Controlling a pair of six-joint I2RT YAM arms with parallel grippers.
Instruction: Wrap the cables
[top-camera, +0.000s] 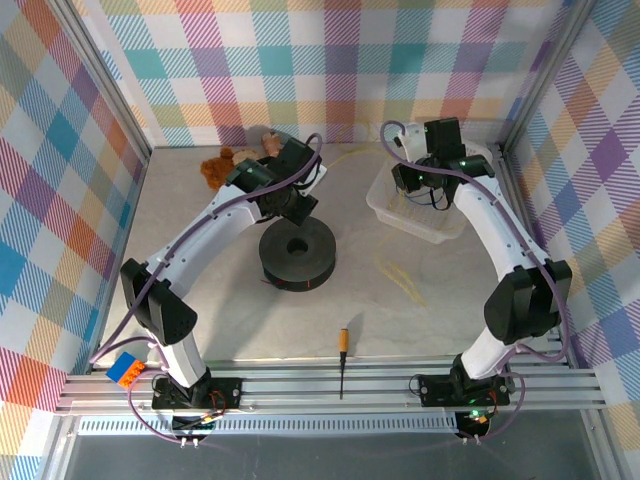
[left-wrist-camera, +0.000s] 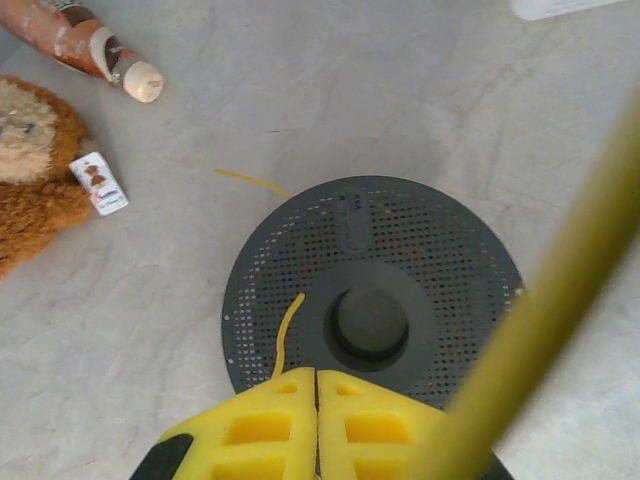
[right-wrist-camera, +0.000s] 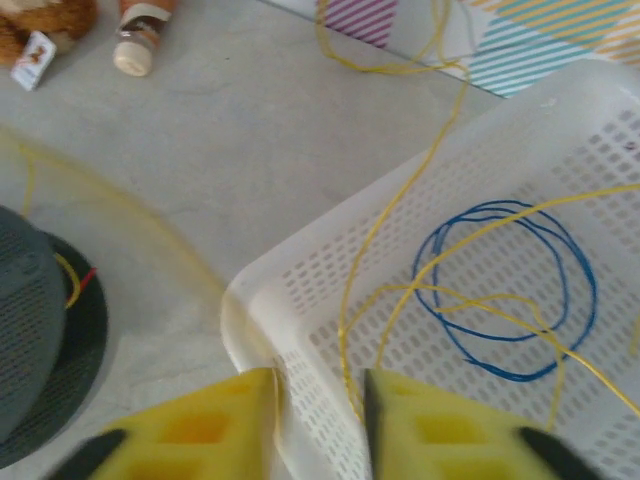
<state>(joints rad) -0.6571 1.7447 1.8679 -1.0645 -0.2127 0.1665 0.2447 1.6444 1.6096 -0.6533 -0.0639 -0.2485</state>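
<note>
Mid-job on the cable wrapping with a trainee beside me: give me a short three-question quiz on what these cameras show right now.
1. True or false: the left gripper hangs above the grey reel with its jaws wide apart.
2. Which coil lies in the white basket alongside the yellow cables? A) red wire B) blue wire C) green wire
3. Fill in: the right gripper hovers at the basket's corner with its jaws ____.
Key: 1 false, they are pressed shut; 2 B; 3 open.
</note>
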